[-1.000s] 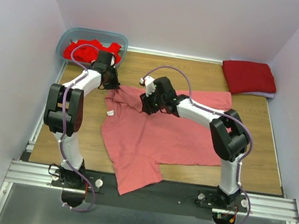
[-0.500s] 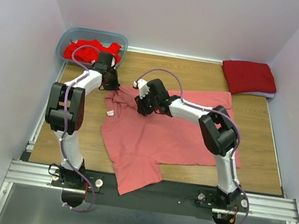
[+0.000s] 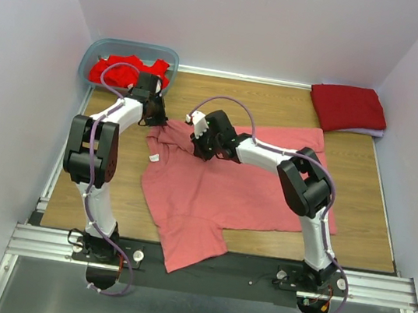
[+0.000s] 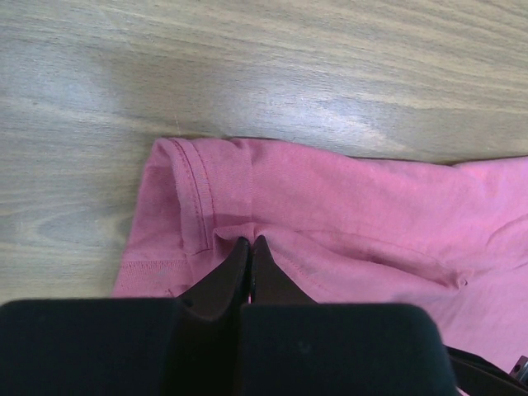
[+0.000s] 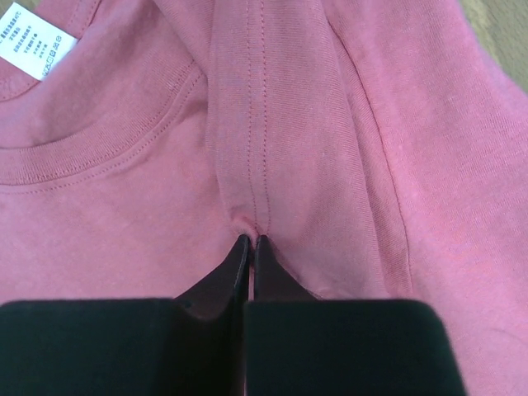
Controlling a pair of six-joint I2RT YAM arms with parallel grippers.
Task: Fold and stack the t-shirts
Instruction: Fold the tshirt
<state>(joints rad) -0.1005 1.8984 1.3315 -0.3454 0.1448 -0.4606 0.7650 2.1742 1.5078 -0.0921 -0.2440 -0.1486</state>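
Worktop [image 3: 280, 104] with the salmon-pink t-shirt [image 3: 227, 195] spread unfolded across its middle. One crimson t-shirt [image 3: 348, 108] lies folded at the far right corner, and red t-shirts [image 3: 120, 67] sit crumpled in the tub [image 3: 99, 49] at far left, so most of the task is judged undone. The left hand [image 4: 249, 243], clenched, pinches cloth near the pink sleeve hem. The right hand [image 5: 250, 241], fingers pressed together, appears to nip the end of the folded-in sleeve's hem.

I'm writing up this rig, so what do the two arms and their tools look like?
Both the left arm and right arm have white links, chunky black joints and a looping purple-grey cable. The left tool and right tool are black, tapering to narrow tips.
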